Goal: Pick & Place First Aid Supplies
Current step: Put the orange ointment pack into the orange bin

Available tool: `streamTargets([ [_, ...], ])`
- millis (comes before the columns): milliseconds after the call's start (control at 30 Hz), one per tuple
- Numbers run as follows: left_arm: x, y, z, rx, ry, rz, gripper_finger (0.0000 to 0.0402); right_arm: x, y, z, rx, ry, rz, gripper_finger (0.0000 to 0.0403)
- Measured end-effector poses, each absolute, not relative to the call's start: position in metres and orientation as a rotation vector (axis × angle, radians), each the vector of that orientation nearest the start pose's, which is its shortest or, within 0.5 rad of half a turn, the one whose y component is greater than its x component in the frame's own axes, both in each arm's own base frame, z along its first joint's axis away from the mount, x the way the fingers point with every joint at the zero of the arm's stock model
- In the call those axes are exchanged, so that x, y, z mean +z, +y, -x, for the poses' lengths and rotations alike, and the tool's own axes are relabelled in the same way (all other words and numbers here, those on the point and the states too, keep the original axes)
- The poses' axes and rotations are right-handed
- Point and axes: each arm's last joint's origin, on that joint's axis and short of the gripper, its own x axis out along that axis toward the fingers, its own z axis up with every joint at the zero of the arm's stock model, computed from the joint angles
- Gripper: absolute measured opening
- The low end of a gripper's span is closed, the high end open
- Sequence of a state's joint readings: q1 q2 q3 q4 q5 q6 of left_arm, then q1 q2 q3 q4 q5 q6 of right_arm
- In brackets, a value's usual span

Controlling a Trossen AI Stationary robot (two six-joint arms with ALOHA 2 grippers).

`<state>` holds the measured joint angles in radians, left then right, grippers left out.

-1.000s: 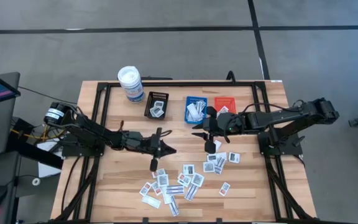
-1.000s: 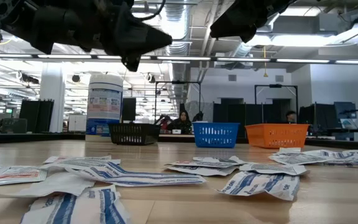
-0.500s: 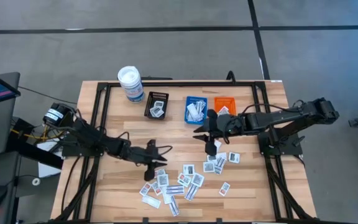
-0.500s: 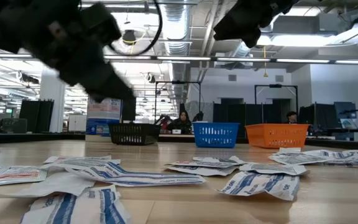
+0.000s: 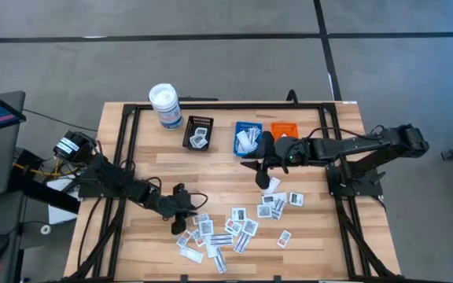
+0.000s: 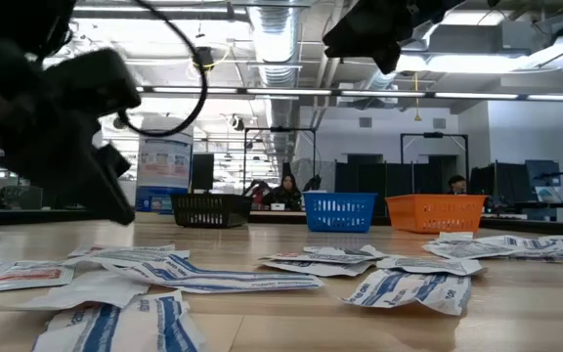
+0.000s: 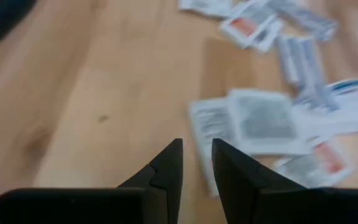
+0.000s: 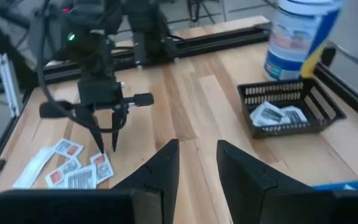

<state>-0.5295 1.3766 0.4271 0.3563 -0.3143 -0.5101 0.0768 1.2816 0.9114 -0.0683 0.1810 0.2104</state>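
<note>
The left gripper, fingers slightly parted and grasping nothing, hangs low over the packets scattered near the table's front edge; bare wood lies open beside it. The right gripper hovers mid-table, gap narrow, carrying nothing. Three trays line the back edge: black, blue, orange, beside one white canister.

**What you cannot make out**

You see the packets beyond the left gripper only as a blur, their print unreadable. The print on the scattered packets from above is too small to read. In the low view, the left arm is smeared and cut off at the edge, its fingertips hidden. In the right wrist view, the canister is cut off at its top.
</note>
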Motion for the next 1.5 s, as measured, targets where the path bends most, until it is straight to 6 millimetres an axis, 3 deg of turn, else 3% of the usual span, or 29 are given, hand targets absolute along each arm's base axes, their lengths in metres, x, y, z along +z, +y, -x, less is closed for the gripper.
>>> streamTargets([
  [167,0.135,-0.108,-0.203,-0.022,0.600,0.245,0.0086,0.281,0.011,-0.281,-0.184,0.434,-0.218,0.0102],
  [467,0.136,-0.114,-0.202,-0.094,0.613,0.301,0.0086,0.274,0.011,-0.283,-0.173,0.485,-0.146,0.0102],
  [833,0.130,-0.120,-0.203,-0.079,0.602,0.341,0.0086,0.247,0.010,-0.305,-0.176,0.544,-0.104,0.0102],
  [1033,0.121,-0.126,-0.206,-0.066,0.596,0.355,0.0085,0.245,0.011,-0.306,-0.172,0.549,-0.095,0.0102],
  [1167,0.119,-0.127,-0.206,-0.063,0.603,0.347,0.0064,0.247,0.012,-0.307,-0.165,0.531,-0.095,0.0102],
  [1333,0.118,-0.128,-0.205,-0.078,0.618,0.382,0.0009,0.245,0.017,-0.306,-0.145,0.542,-0.076,0.0102],
  [1500,0.119,-0.129,-0.206,-0.097,0.606,0.381,0.0006,0.245,0.023,-0.306,-0.127,0.541,-0.071,0.0102],
])
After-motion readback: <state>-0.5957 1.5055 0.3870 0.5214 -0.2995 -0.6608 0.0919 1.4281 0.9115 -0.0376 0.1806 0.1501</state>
